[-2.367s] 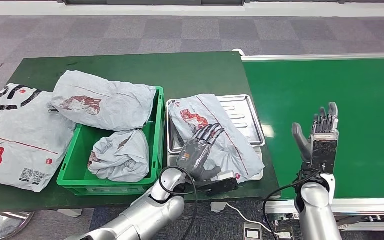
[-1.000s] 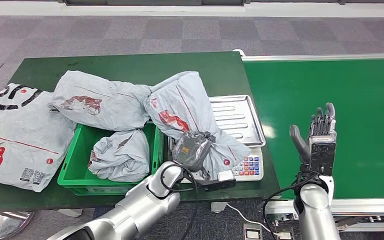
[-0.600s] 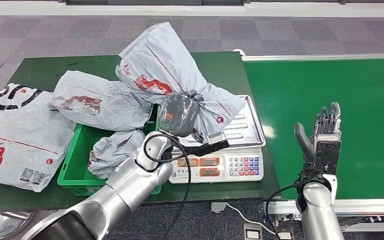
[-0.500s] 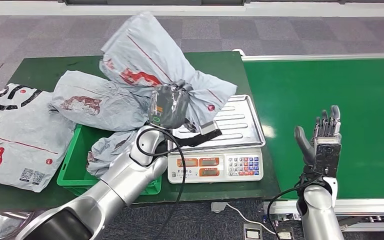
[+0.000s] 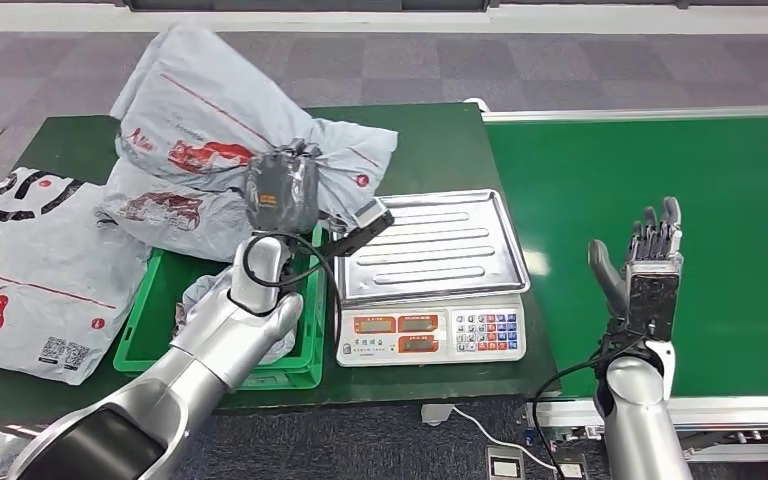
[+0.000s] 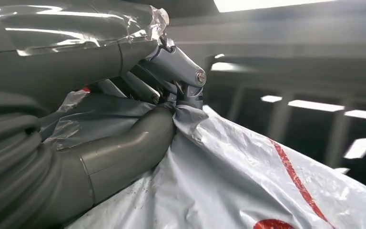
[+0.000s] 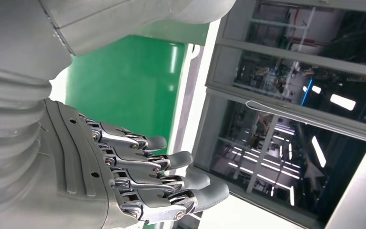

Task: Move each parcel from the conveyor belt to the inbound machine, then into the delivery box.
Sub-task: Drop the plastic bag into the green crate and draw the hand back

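Observation:
My left hand (image 5: 282, 190) grips a grey plastic parcel (image 5: 220, 125) with red print, lifted above the green delivery box (image 5: 312, 290) and the parcels in it. In the left wrist view the thumb and fingers (image 6: 124, 143) bunch the parcel's film (image 6: 248, 181). The inbound machine, a scale with a bare steel tray (image 5: 430, 245) and a keypad front (image 5: 430, 333), stands right of the box. My right hand (image 5: 645, 265) is held upright and open over the near edge of the green conveyor belt (image 5: 660, 170), holding nothing; its spread fingers (image 7: 162, 171) show in the right wrist view.
Another grey parcel (image 5: 165, 215) drapes over the box's far rim, and a crumpled one (image 5: 205, 295) lies inside. A large flat parcel (image 5: 30, 270) lies on the green table (image 5: 420, 140) at the far left. Grey carpet lies beyond the table.
My left hand took hold of the parcel on the scale tray, lifted it and swung it left over the green box. The tray is now bare. The right hand stayed raised and open.

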`<state>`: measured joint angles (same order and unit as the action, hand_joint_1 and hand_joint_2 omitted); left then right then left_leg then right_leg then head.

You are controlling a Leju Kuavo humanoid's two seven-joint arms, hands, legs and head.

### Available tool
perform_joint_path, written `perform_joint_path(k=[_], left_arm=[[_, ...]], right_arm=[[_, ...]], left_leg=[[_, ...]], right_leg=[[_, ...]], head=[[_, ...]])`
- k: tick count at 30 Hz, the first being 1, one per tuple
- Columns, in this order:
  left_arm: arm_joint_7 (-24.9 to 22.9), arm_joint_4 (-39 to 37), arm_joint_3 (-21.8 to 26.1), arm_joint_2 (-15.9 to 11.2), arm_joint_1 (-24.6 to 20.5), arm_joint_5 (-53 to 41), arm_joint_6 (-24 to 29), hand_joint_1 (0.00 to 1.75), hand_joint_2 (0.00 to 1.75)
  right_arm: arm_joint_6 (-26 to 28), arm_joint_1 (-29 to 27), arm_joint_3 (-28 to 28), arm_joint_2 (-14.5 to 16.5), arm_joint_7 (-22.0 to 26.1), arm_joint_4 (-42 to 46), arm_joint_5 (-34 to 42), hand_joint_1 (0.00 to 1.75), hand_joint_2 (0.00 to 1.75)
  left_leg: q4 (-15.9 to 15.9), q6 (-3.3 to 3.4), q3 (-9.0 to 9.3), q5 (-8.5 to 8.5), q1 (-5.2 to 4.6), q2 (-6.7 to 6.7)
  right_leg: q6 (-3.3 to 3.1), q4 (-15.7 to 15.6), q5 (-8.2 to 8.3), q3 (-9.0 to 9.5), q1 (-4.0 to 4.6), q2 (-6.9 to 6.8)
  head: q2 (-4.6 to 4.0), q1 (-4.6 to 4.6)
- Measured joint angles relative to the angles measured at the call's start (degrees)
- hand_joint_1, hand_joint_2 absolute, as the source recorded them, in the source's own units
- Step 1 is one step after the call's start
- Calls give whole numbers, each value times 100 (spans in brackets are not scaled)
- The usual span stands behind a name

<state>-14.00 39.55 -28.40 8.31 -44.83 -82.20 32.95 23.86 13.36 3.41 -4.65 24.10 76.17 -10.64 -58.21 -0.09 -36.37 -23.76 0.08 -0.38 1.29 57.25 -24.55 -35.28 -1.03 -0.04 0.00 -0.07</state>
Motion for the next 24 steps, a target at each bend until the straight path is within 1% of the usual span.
perform_joint_path(k=[5, 10, 16, 24], left_arm=[[-241, -99, 593, -234, 341, -258, 23, 175, 175], [-246, -98, 973, -320, 551, -311, -2, 175, 175], [-246, -97, 1159, -347, 593, -313, -38, 175, 175], [-246, -97, 1181, -357, 602, -313, -56, 175, 175]], right_arm=[[-63, 12, -4, 28, -104, -30, -200, 0, 175], [-76, 23, -4, 44, -137, -30, -243, 0, 175], [-80, 38, -4, 62, -143, -30, -244, 0, 175], [-80, 46, -4, 76, -143, -34, -245, 0, 175]], left_leg=[[2, -3, 0, 2, 4, -2], [2, -3, -3, 0, 4, -4], [2, -1, -4, -1, 3, -5], [2, -2, -4, 0, 3, -5]], right_leg=[[-5, 5, -4, -1, 3, -4], [-6, 4, -7, -2, 2, -6], [-5, 2, -7, -2, 1, -7], [-6, 3, -7, -2, 2, -9]], head=[[0, 0], [0, 0], [0, 0], [0, 0]])
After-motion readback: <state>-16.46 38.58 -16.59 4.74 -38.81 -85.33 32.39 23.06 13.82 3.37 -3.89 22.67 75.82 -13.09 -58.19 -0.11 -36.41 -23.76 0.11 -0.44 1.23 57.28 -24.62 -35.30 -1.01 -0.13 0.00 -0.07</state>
